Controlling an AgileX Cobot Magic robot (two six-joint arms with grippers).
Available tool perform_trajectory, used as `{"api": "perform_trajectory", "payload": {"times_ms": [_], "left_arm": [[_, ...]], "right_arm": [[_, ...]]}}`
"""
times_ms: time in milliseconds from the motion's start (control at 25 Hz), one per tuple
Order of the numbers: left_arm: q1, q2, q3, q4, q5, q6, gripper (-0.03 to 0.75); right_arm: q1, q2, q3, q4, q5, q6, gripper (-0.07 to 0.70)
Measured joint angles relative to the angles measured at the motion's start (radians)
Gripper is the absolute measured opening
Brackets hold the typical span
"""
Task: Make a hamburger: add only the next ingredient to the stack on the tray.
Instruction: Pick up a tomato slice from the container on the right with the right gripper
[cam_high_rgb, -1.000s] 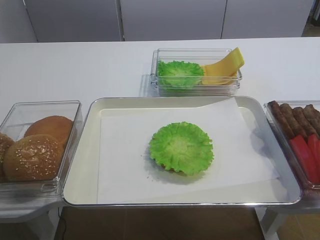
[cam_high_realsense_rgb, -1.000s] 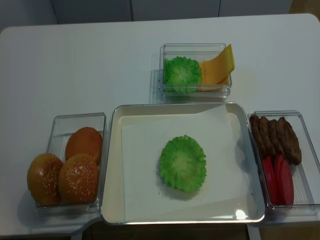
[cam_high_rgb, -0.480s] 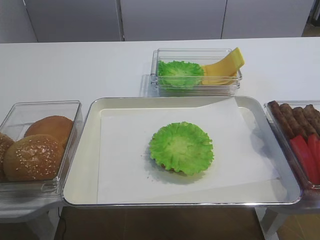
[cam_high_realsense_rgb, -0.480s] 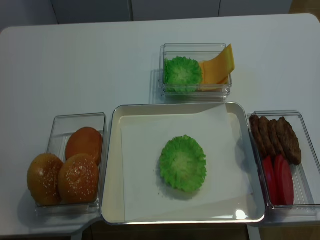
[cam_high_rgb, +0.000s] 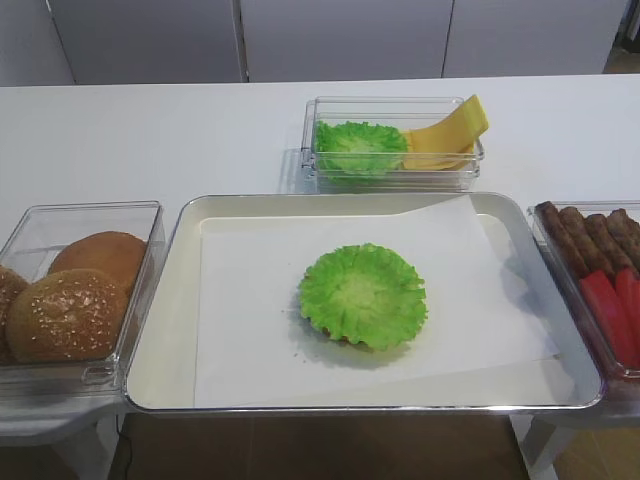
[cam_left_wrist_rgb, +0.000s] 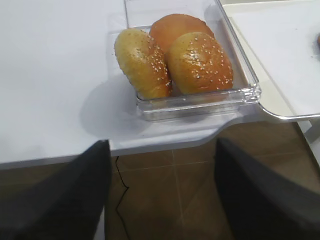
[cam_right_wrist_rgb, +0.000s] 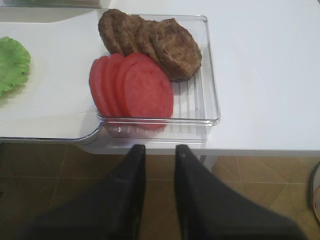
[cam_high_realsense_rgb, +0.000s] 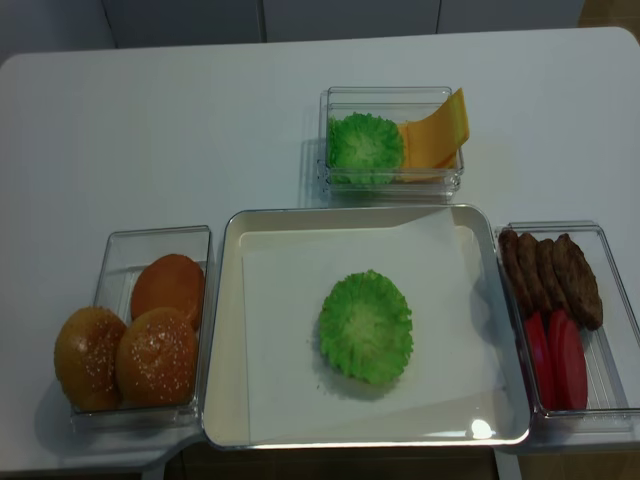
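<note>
The stack (cam_high_rgb: 363, 296) is a ruffled green lettuce leaf over a barely visible brown base, in the middle of the paper-lined metal tray (cam_high_rgb: 168, 330). Red tomato slices (cam_right_wrist_rgb: 142, 87) lean in a row in a clear box just right of the tray, also in the overhead view (cam_high_realsense_rgb: 560, 362). My right gripper (cam_right_wrist_rgb: 160, 149) hangs just off the table's front edge, in front of that box. It is open by a narrow gap with nothing between its fingers. My left gripper (cam_left_wrist_rgb: 161, 145) stands wide open and empty just off the table edge, in front of the bun box. Neither gripper shows in the exterior views.
Brown meat patties (cam_right_wrist_rgb: 160, 42) share the far end of the tomato box. Sesame buns (cam_left_wrist_rgb: 185, 60) fill a clear box left of the tray. A box with a spare lettuce leaf and yellow cheese (cam_high_realsense_rgb: 392, 145) stands behind the tray.
</note>
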Motion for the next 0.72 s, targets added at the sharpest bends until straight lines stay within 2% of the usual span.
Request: {"api": "perform_trajectory", "payload": {"times_ms": [520, 600, 720], "left_arm": [[0.000, 0.000, 0.000, 0.000, 0.000, 0.000, 0.477], [0.000, 0.000, 0.000, 0.000, 0.000, 0.000, 0.477], [0.000, 0.000, 0.000, 0.000, 0.000, 0.000, 0.477]], "right_arm": [[0.000, 0.000, 0.000, 0.000, 0.000, 0.000, 0.162], [0.000, 0.000, 0.000, 0.000, -0.002, 0.000, 0.212], [0.000, 0.000, -0.013, 0.005, -0.029, 0.000, 0.379]]}}
